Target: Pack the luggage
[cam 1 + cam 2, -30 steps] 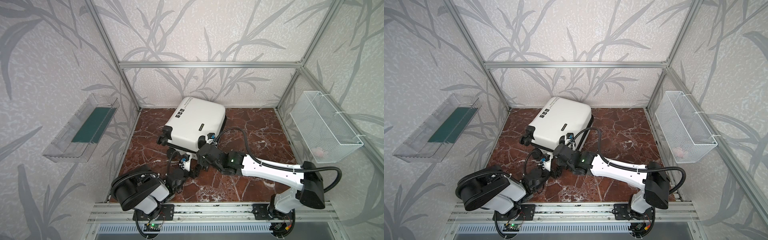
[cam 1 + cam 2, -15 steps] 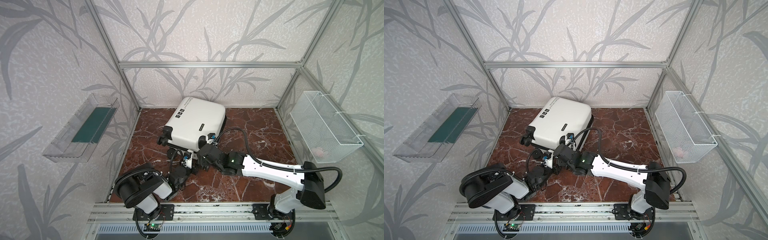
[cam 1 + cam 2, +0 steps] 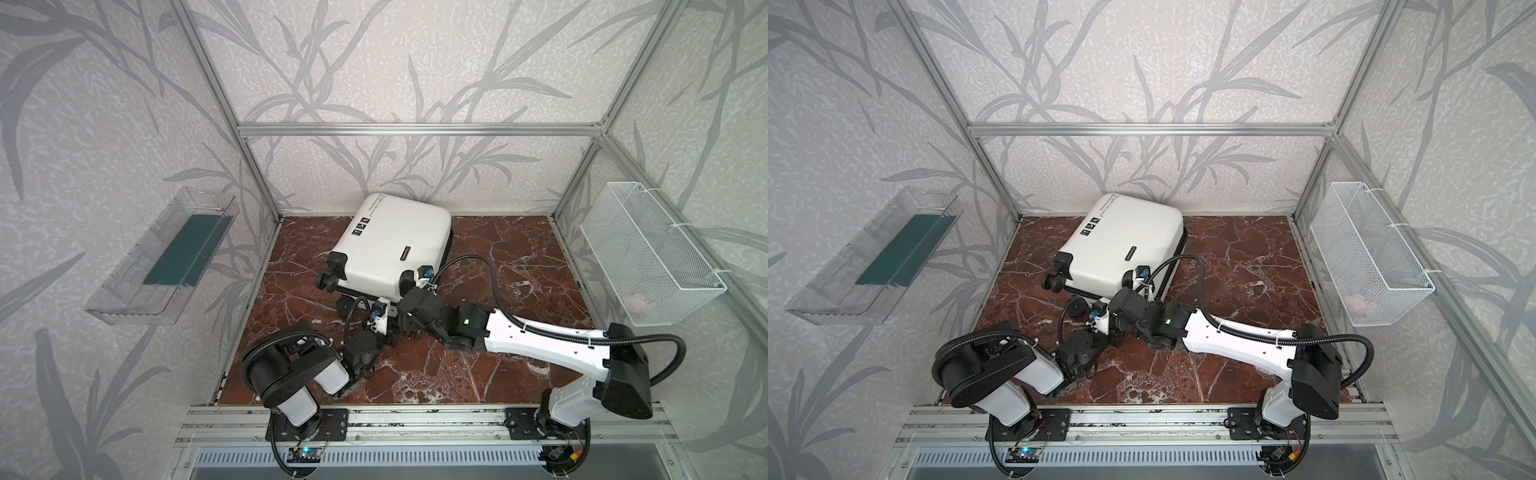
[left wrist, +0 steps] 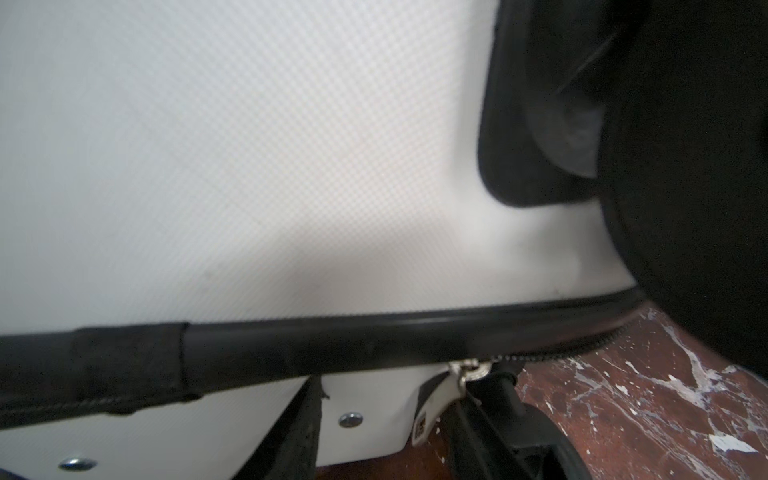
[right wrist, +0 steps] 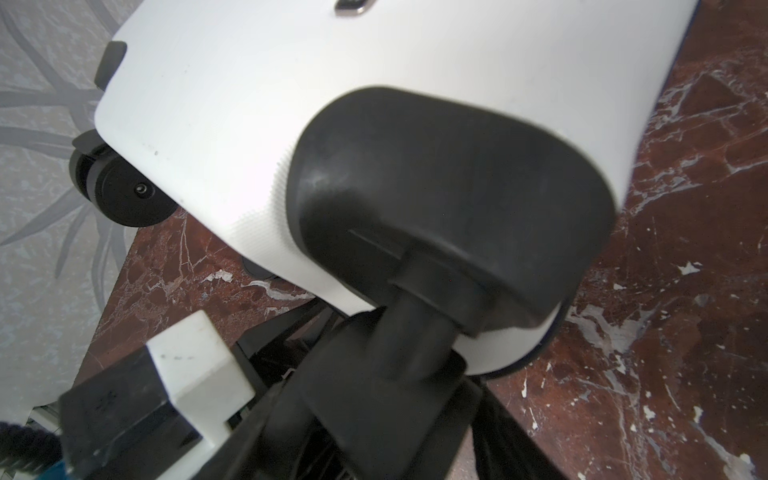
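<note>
The white luggage (image 3: 395,245) (image 3: 1125,245) lies closed and flat on the marble floor, wheels toward me. My left gripper (image 3: 384,309) (image 3: 1100,318) is at its near edge. In the left wrist view its jaws (image 4: 395,419) stand apart around the silver zipper pull (image 4: 467,370). The pull's white tab (image 4: 432,405) hangs beside one finger (image 4: 494,411). My right gripper (image 3: 409,318) (image 3: 1121,309) is at the near right corner, shut on the black wheel (image 5: 415,340) under its housing (image 5: 449,187).
A clear plastic tray (image 3: 124,291) with a dark green item (image 3: 187,249) hangs on the left wall. On the right wall hangs a white wire basket (image 3: 648,249) with a pale pink thing (image 3: 636,305). Aluminium posts frame the floor.
My left arm has shifted slightly forward at the luggage's near edge, and its jaws have narrowed. The right arm and the luggage have not moved.
</note>
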`<state>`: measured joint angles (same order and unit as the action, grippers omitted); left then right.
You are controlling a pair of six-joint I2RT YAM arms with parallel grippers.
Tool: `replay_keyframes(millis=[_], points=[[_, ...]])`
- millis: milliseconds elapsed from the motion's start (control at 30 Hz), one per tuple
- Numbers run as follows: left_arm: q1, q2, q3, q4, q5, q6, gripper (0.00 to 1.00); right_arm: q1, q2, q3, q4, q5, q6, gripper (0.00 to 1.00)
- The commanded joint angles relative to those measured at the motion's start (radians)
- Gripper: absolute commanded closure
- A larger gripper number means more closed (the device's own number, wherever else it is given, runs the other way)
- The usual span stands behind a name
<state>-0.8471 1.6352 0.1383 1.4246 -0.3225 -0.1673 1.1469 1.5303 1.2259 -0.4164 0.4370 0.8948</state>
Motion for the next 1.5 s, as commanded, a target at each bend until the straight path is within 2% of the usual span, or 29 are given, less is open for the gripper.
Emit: replay_keyframes(millis=[0, 167, 467, 700, 1000, 1100, 1333, 1467], points=[[0.003, 0.029, 0.032, -0.008, 0.017, -0.033, 0.49, 0.022, -0.076, 0.014, 0.071, -0.018, -0.011, 0.92], [0.003, 0.044, 0.039, -0.009, 0.027, -0.048, 0.49, 0.022, -0.08, 0.014, 0.07, -0.015, -0.011, 0.92], [0.003, 0.071, 0.081, -0.009, 0.053, -0.048, 0.6, 0.024, -0.083, 0.009, 0.067, -0.013, -0.006, 0.92], [0.003, 0.076, 0.104, -0.009, 0.083, -0.058, 0.61, 0.024, -0.087, 0.009, 0.062, -0.011, -0.008, 0.93], [0.003, 0.087, 0.133, -0.01, 0.162, -0.059, 0.82, 0.025, -0.091, 0.009, 0.057, -0.009, -0.01, 0.93], [0.003, 0.082, 0.134, -0.009, 0.177, -0.061, 0.84, 0.026, -0.094, 0.006, 0.057, -0.01, -0.01, 0.94], [0.002, 0.054, 0.126, -0.011, 0.207, -0.071, 1.0, 0.027, -0.096, 0.006, 0.062, -0.007, -0.01, 0.95], [-0.004, 0.043, 0.117, -0.011, 0.22, -0.075, 1.0, 0.027, -0.096, 0.005, 0.063, -0.006, -0.01, 0.95]])
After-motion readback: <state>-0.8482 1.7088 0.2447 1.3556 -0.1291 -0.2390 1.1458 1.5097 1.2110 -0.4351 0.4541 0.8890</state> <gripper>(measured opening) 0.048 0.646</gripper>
